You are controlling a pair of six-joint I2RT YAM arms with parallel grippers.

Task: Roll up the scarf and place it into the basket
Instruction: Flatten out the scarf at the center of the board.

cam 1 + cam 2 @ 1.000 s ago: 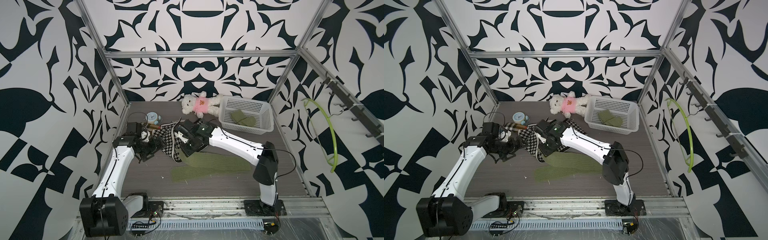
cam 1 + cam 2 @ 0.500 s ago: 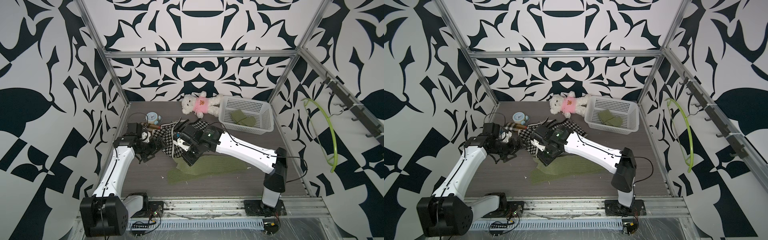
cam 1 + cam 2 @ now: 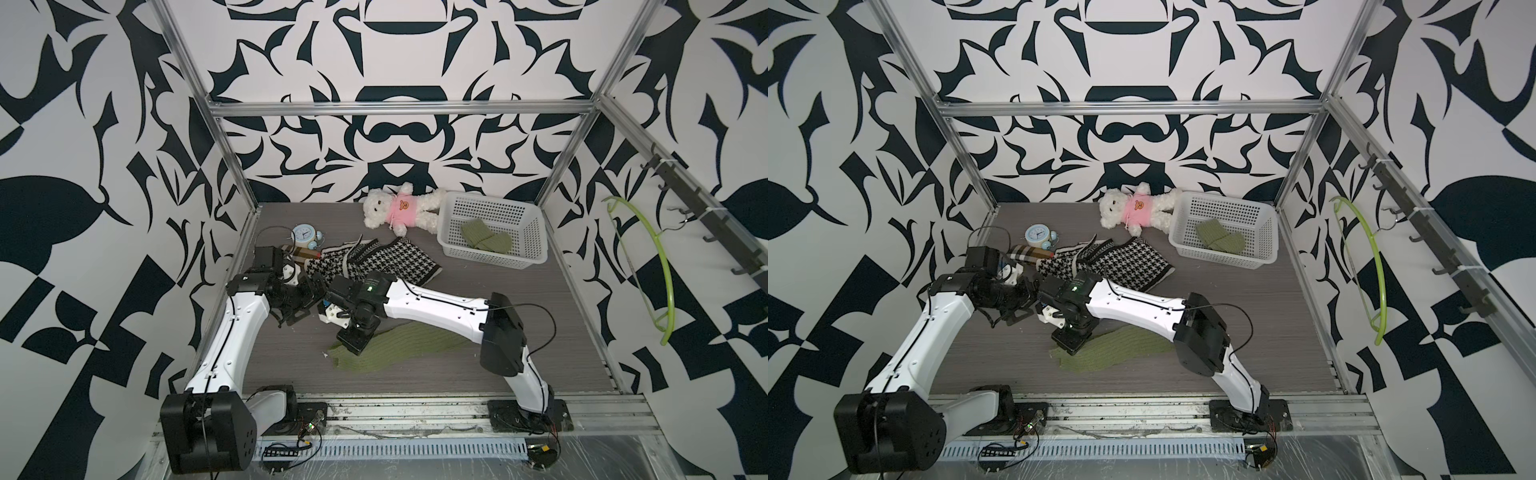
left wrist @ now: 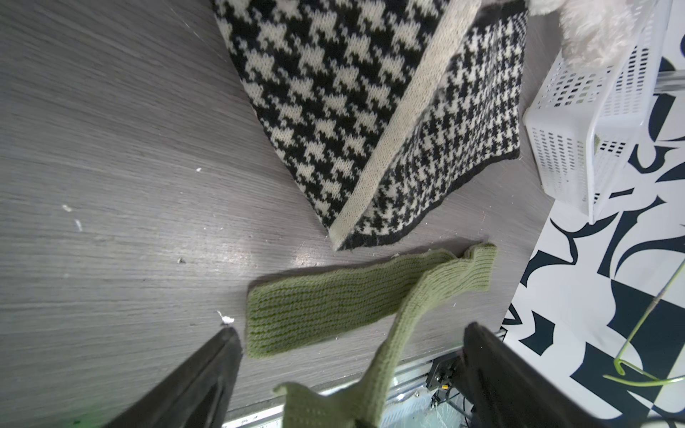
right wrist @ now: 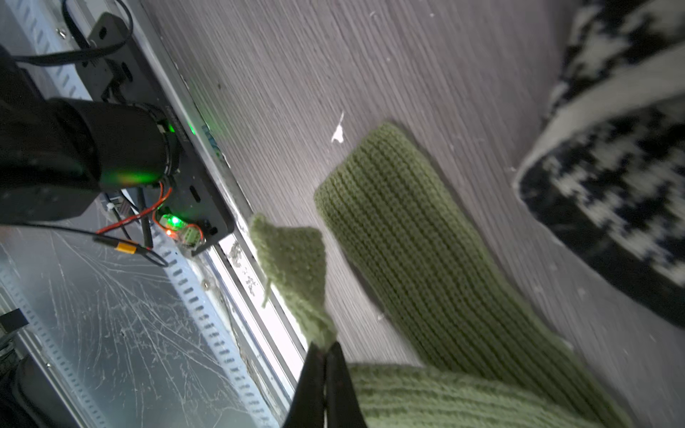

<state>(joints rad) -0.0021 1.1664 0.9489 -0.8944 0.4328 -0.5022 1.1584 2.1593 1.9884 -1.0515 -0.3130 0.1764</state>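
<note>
Right gripper (image 5: 326, 350) was clamped on a corner of the green scarf (image 5: 407, 229), jaws fully together, with the corner sticking out past the tips. In both top views it sat low over the near-left end of the scarf (image 3: 399, 345), pointing down at the table (image 3: 540, 332).

Left gripper (image 4: 350, 328) had its jaws wide apart and nothing between them. It hovered above the table just left of the right one (image 3: 353, 338).

The left wrist view showed one strip of the scarf (image 4: 326, 307) flat on the table. The rest doubled back at the far fold and rose toward the pinched corner.

The scarf lay toward the front of the table, under the right arm, not rolled. It was well apart from the basket (image 3: 490, 199) at the back right. A folded green knit piece (image 3: 484, 237) was already inside the basket.

Houndstooth scarf (image 3: 395, 262) was spread between the green scarf and the teddy bear (image 3: 399, 208). The bear lay against the basket's left end. Alarm clock (image 3: 305, 232) was at the back left.
</note>
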